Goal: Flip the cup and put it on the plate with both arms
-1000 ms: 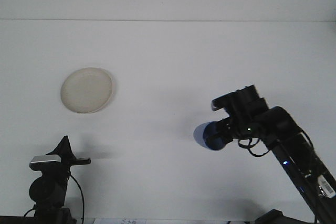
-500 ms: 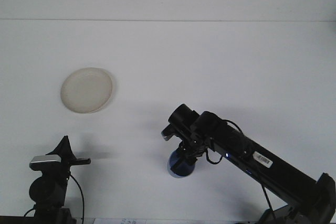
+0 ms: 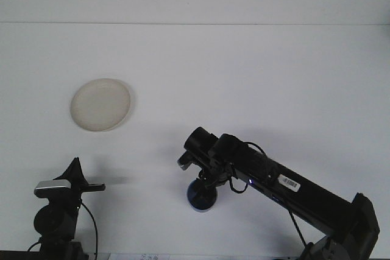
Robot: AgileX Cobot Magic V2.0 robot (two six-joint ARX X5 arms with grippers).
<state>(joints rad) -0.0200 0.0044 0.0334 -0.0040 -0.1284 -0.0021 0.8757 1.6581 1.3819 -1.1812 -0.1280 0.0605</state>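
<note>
**Cup's down near the bottom middle, plate is way off in the upper left**

So the right gripper is reaching in from the lower right of the frame and sits right on top of the blue cup, which is low in the frame, just left of center. Looks like the cup is at or very near the table surface, but the wrist blocks the top half of it, so I can't say whether it's rim up or rim down. Can't tell if the right pincer is clenched on the cup or let go either; the fingers are buried under the black housing.

The left gripper is parked in the lower left corner, clear of everything, and from this angle I can't tell if it's released or clamped.

The plate is in the upper left, well apart from the cup.

What could bite here, I reckon: if the cup gets let go while tilted, it rolls off. And the handover spot needs to be reachable for the left arm, otherwise the pickup is awkward and could knock the cup over.
</note>
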